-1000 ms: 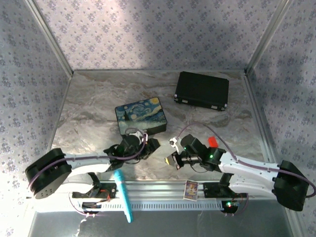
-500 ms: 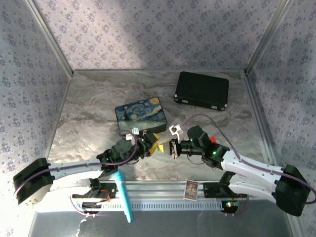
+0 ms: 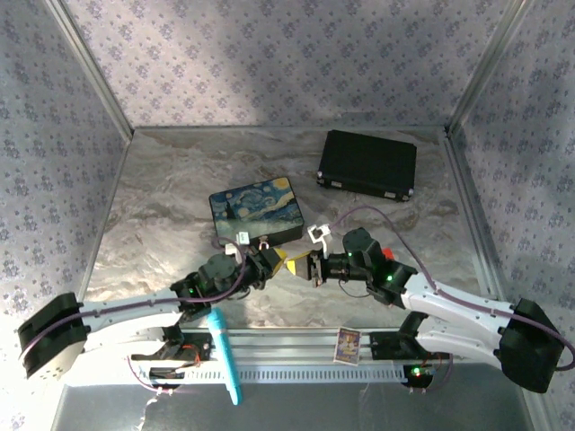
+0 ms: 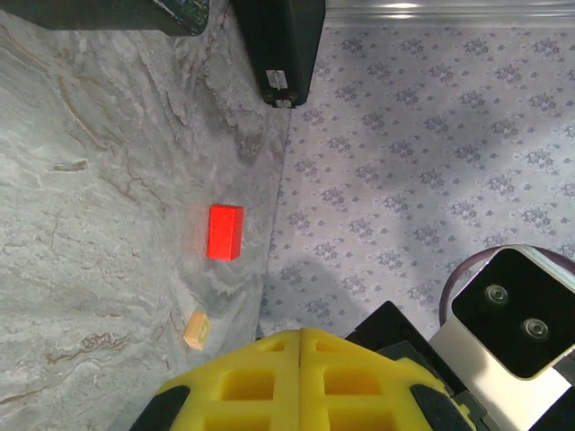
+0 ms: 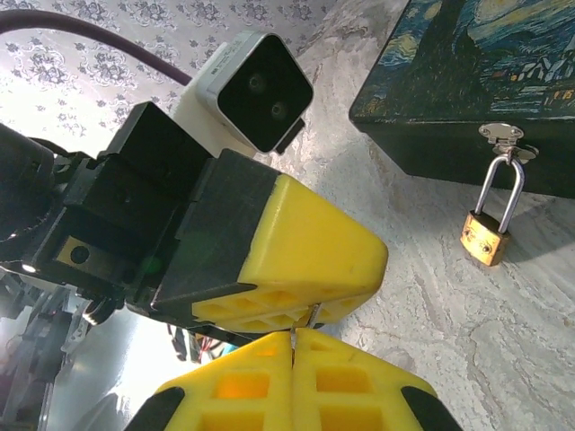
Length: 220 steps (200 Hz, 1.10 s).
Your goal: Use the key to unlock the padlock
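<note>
The left gripper (image 4: 301, 382) had its yellow moulded pads pressed flat together, with no gap along the seam. The right gripper (image 5: 293, 377) was closed just as tightly. The two met tip to tip above the middle of the grey marbled table (image 3: 171, 197). From the right wrist I could see a thin pale silvery sliver, apparently the key (image 5: 315, 312), right where the two sets of pads touched. I could not tell which pair was pinching it. The left arm lay low, reaching in from 7 o'clock with its wrist stretched towards 2 o'clock. The right arm came in from 4 o'clock, forearm nearly level, pointing back at it. The small brass-yellow padlock (image 5: 488, 237) hung by its silvery shackle from the metal hasp (image 5: 503, 135) on the front of the box painted with a swirling night sky (image 3: 258, 213), at 10 o'clock from the meeting pads and clear of both. A flat black case (image 3: 368, 164) lay at 1 o'clock, farther back. A red block (image 4: 225, 232) and a small tan cube (image 4: 196, 329) sat apart on the marble near the wall.
</note>
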Motion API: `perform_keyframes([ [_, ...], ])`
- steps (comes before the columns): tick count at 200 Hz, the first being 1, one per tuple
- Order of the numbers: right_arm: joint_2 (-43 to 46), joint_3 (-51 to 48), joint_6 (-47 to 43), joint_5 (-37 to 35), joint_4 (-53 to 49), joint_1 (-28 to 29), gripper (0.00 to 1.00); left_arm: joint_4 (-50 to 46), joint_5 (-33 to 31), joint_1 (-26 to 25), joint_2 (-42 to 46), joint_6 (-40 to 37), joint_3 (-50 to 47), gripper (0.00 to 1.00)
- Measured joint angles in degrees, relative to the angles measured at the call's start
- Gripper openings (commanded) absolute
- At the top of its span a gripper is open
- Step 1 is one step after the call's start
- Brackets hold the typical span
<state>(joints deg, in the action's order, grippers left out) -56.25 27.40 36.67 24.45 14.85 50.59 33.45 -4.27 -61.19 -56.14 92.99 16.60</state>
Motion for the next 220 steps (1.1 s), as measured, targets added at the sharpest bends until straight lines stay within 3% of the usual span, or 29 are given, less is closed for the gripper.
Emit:
perform_keyframes([
  [7, 0.0, 0.0, 0.4, -0.2, 0.0, 0.0, 0.68, -0.8, -0.1, 0.0, 0.8, -0.4, 0.0, 0.0],
  [10, 0.0, 0.0, 0.3, -0.3, -0.1, 0.0, 0.93, -1.1, -0.2, 0.0, 1.1, -0.6, 0.0, 0.0],
  [15, 0.1, 0.0, 0.5, -0.8, -0.3, -0.2, 0.99, -1.9, -0.3, 0.0, 1.8, -1.0, 0.0, 0.0],
  [77, -0.3, 4.9, 9.3, -14.5, -14.2, -7.1, 0.99, -7.0, -7.0, 3.2, 9.4, -11.1, 0.0, 0.0],
  [103, -4.5, 12.6, 10.5, -21.3, -24.3, -7.4, 0.99, -6.3, -8.9, 5.7, 11.5, -17.7, 0.0, 0.0],
  [139, -5.4, 17.0, 12.0, -25.0, -28.7, -7.3, 0.99, -3.6, -8.3, 8.1, 11.8, -23.5, 0.0, 0.0],
  [156, -4.5, 15.0, 12.5, -24.5, -25.2, -7.3, 0.98, -1.5, -7.3, 8.2, 11.0, -24.3, 0.0, 0.0],
  [181, -2.4, 6.7, 15.4, -19.7, -11.3, -7.2, 0.95, 3.0, -6.3, 8.2, 9.0, -24.4, -0.4, 0.0],
  [204, -4.9, 2.8, 16.1, -14.0, 0.5, -6.3, 0.78, 4.7, -5.5, 8.2, 8.7, -24.4, -0.7, 0.0],
  [220, -8.2, 2.8, 16.6, -10.4, 8.5, -4.8, 0.75, 6.0, -5.2, 8.2, 8.7, -24.4, -0.7, 0.0],
])
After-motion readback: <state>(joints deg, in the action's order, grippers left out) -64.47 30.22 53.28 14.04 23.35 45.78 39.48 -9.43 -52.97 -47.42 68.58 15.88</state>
